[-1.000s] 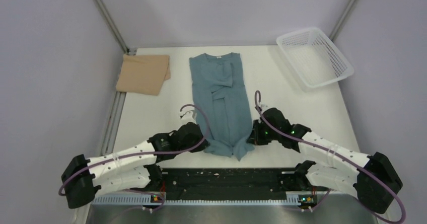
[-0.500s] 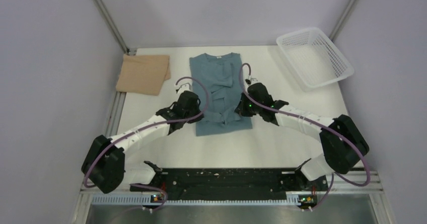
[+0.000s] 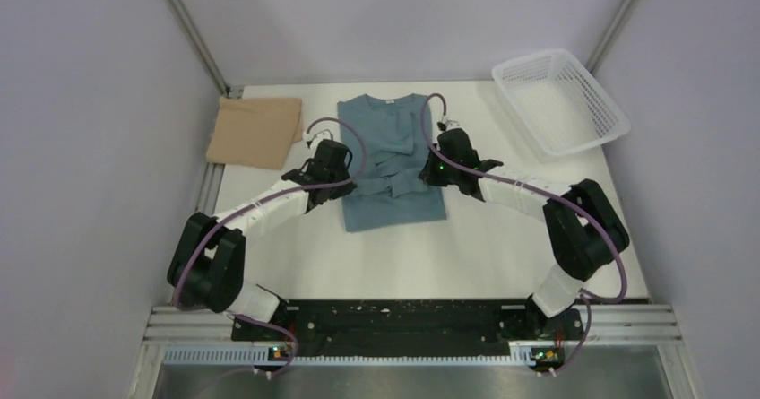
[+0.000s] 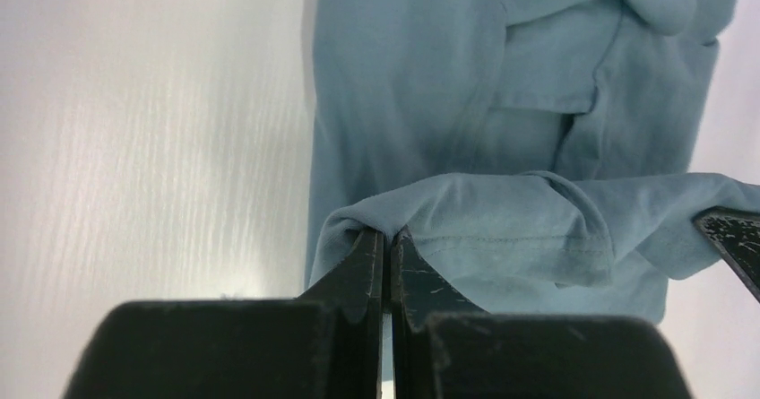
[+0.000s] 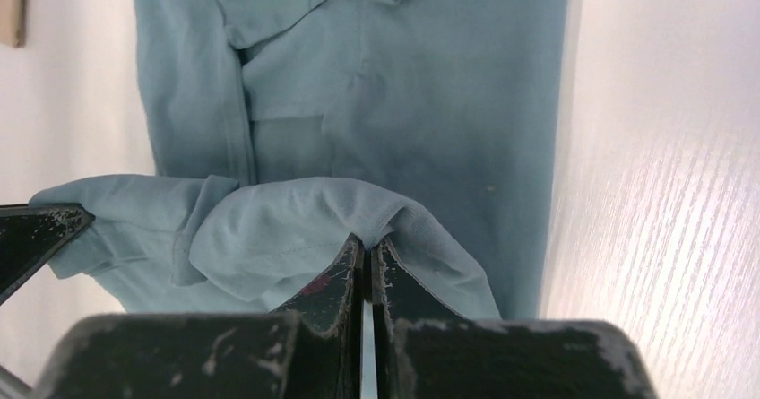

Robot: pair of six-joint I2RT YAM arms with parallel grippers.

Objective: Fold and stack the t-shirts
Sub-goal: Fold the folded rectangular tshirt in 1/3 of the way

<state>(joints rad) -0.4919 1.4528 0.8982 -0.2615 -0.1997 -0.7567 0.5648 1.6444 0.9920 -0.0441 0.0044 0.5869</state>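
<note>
The teal-blue t-shirt (image 3: 385,161) lies lengthwise mid-table, sleeves folded in, its bottom part doubled over toward the collar. My left gripper (image 3: 339,168) is shut on the hem's left corner (image 4: 363,224). My right gripper (image 3: 430,170) is shut on the hem's right corner (image 5: 372,215). Both hold the hem a little above the shirt's middle. The right finger's tip (image 4: 730,242) shows in the left wrist view, the left finger's tip (image 5: 36,238) in the right wrist view. The tan-beige t-shirt (image 3: 255,132) lies folded at the far left.
A white mesh basket (image 3: 560,101) stands at the far right corner. Metal frame posts rise at the back corners. The table's left edge runs just beside the tan shirt.
Both grippers have carried the shirt's bottom hem from the near edge up toward the collar, doubling the shirt over itself. Both arms have stretched out forward.
</note>
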